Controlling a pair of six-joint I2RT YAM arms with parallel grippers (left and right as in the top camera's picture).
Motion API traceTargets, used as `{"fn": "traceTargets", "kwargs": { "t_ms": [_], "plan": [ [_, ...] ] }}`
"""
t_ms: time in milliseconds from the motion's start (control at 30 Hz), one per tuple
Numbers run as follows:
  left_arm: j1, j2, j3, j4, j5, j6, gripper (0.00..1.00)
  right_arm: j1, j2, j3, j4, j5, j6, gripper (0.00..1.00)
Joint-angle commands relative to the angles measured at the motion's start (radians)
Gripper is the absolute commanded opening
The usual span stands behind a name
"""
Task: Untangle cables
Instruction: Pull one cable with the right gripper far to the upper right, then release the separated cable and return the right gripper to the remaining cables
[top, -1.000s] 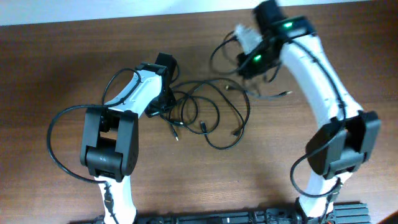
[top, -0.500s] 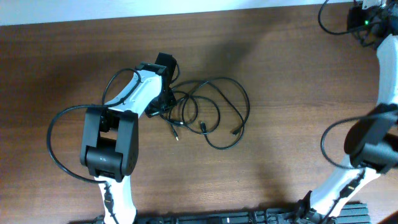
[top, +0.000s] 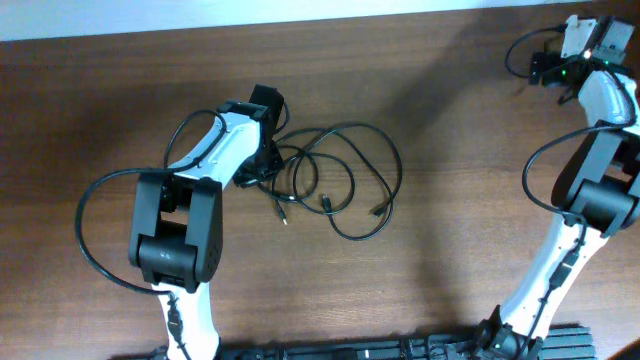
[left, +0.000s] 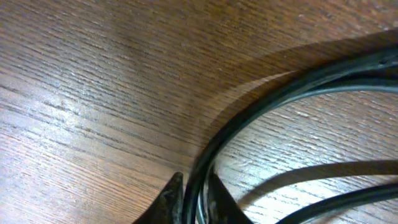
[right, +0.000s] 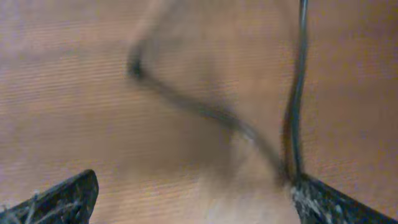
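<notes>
Brown wood-grain table (top: 90, 150) | black cables (top: 352, 185) looped centre | white strip (top: 100, 12) beyond

Tangled black cables (top: 335, 180) mid-table

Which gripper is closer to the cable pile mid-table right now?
Left. The left gripper is at the left edge of the cable pile; the right gripper hangs far off to the pile's right.

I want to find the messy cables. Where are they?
In the overhead view, the cables lie tangled in the middle of the table, starting at the left gripper and spreading to its right.
</notes>
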Motion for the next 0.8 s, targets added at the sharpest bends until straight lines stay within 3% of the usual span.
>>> {"fn": "traceTargets", "kwargs": {
  "t_ms": [0,100,167,233,333,467,533,633,667,767],
  "plan": [
    [0.002,0.013,0.019,0.002,0.0,-0.006,0.18,0.002,-0.153,0.05,-0.167,-0.037,0.102,0.99],
    [0.001,0.013,0.019,0.002,0.001,-0.006,0.17,0.012,-0.239,0.051,-0.389,-0.09,0.226,0.99],
    [0.001,0.013,0.019,0.002,0.001,-0.006,0.18,0.047,-0.278,0.051,-0.573,-0.34,0.227,0.99],
    [0.002,0.013,0.019,0.011,0.004,-0.006,0.19,0.101,-0.277,0.044,-0.722,-0.462,0.227,0.99],
    [0.001,0.013,0.019,0.017,0.004,-0.006,0.25,0.267,-0.277,-0.024,-0.838,-0.451,0.216,0.99],
    [0.002,0.013,0.019,0.016,0.004,-0.006,0.38,0.49,-0.277,-0.132,-0.785,-0.423,0.216,0.98],
    [0.002,0.013,0.019,0.016,0.004,-0.006,0.59,0.599,-0.277,-0.183,-0.691,-0.31,0.216,0.99],
    [0.001,0.013,0.019,0.016,0.004,-0.006,0.82,0.73,-0.277,-0.249,-0.545,-0.05,0.215,0.99],
    [0.001,0.013,0.019,0.016,0.004,-0.006,0.91,0.767,-0.277,-0.274,-0.486,0.018,0.181,0.98],
    [0.002,0.013,0.019,0.017,0.004,-0.006,0.99,0.837,-0.277,-0.347,-0.364,0.067,-0.07,0.99]
  ]
}}
